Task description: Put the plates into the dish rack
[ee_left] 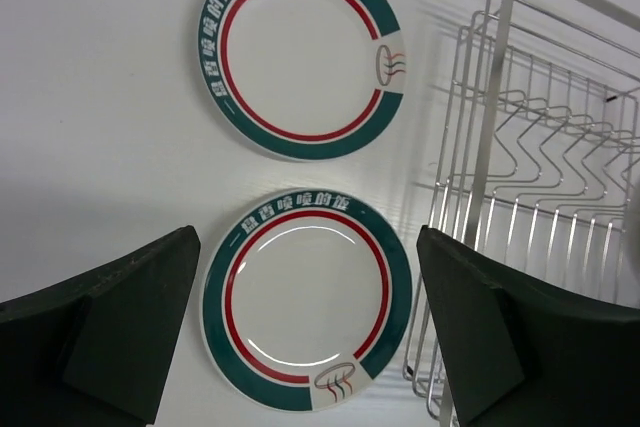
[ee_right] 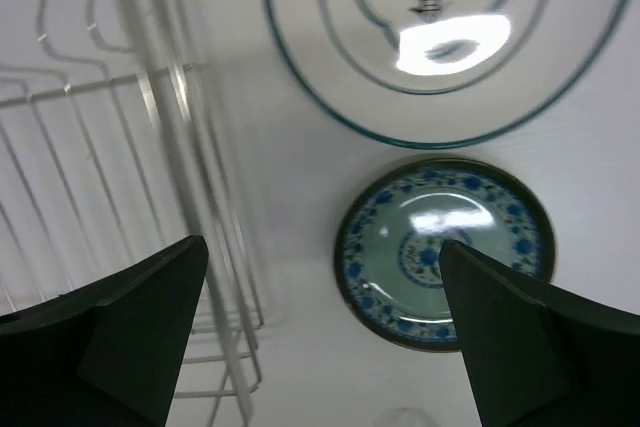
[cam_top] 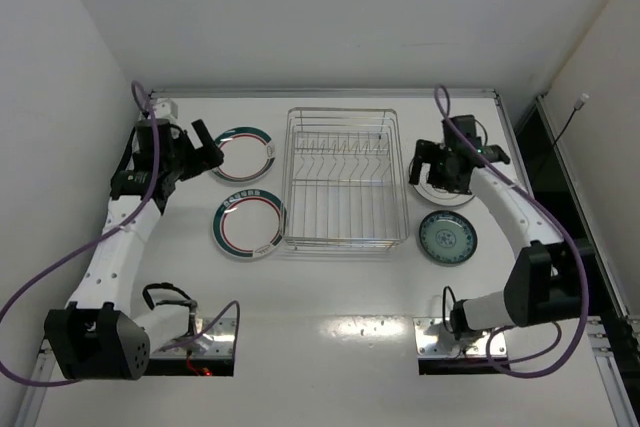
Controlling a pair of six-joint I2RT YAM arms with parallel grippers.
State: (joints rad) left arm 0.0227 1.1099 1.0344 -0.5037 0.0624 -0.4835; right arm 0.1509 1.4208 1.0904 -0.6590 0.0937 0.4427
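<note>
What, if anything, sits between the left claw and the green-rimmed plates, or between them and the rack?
Nothing visible does. The left gripper is open with both green-rimmed plates in plain view below it; they lie flat beside the dish rack, and its slots hold nothing.

Far plate (ee_left: 300, 52) and near plate (ee_left: 305, 297) lie flat beside the dish rack (ee_left: 492, 97).

Top camera looks steeply down from the near side, whole tabletop (cam_top: 330, 292) in frame. Left wrist camera hovers close over two green-rimmed plates (ee_left: 305, 297); right wrist, close over the blue patterned plate (ee_right: 420, 227). All three share the dish rack (cam_top: 345, 179).
</note>
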